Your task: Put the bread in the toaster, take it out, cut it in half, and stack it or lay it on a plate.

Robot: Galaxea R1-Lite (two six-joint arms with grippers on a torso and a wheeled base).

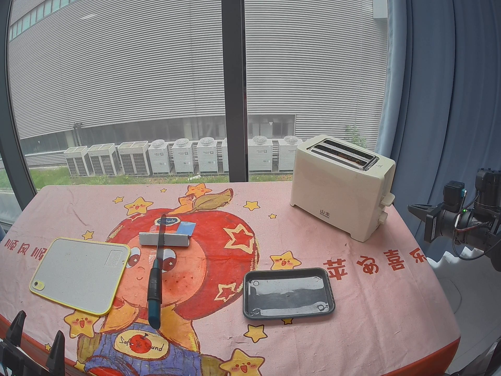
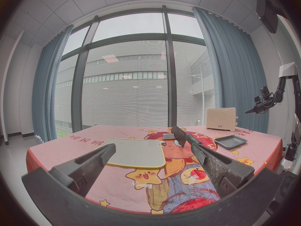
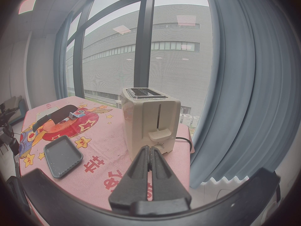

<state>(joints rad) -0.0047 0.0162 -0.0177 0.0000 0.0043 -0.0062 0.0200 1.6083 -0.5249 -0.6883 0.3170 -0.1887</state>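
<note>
Looking down into the toaster (image 1: 342,186), I can make out only a thin brown strip in one of its two slots. I take this for the bread (image 1: 348,156), sunk deep inside, but I cannot tell it for sure. My left gripper (image 1: 39,330) is cut off at the near table edge; its fingers (image 2: 94,160) stand wide apart and hold nothing. My right gripper (image 3: 150,153) hangs beside the table's right edge, pointing at the toaster's end face, with the fingers pressed together on nothing.

A pink tablecloth (image 1: 334,340) with a cartoon apple covers the table, which stands against a big window (image 1: 130,79); a blue curtain (image 1: 449,79) hangs on the right.

The toaster's slots run diagonally, from far left to near right, and its lever (image 3: 160,134) sits low on the end turned to my right gripper. The knife (image 1: 155,272) lies with its long axis running away from me, handle near me, blade resting on a small holder (image 1: 163,239). To its left is the cutting board (image 1: 78,273), lying flat. The black plate (image 1: 288,275) lies crosswise, between the knife and the toaster.
</note>
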